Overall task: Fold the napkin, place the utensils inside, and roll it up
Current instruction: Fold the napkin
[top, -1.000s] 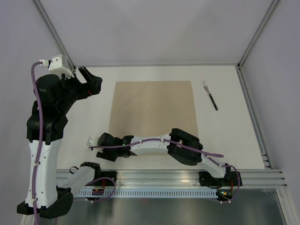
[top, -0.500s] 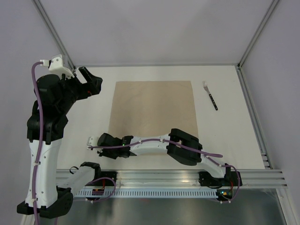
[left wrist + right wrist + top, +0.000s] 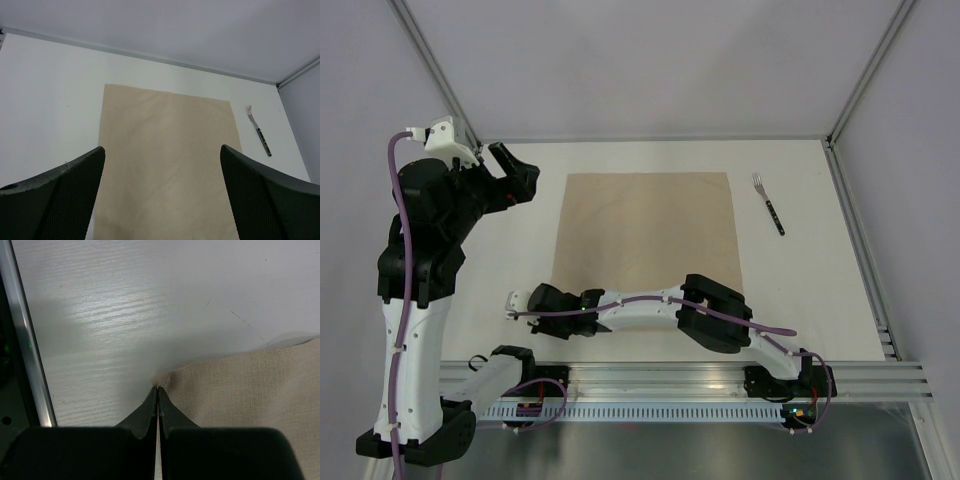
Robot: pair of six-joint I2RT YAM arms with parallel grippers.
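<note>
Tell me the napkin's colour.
The napkin is plain tan-beige, clearest in the left wrist view.

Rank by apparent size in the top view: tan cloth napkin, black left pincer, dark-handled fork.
1. tan square cloth napkin
2. black left pincer (raised nearer camera, so inflated)
3. thin dark-handled fork, similar length but slimmer

No text, label, brand, number or sign can be read anywhere.

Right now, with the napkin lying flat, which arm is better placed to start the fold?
Right. The right gripper is shut on the near-left corner of the napkin, the cloth puckered at its tips, likely ready to lift. The left gripper hangs open, raised beside the far-left corner.
</note>
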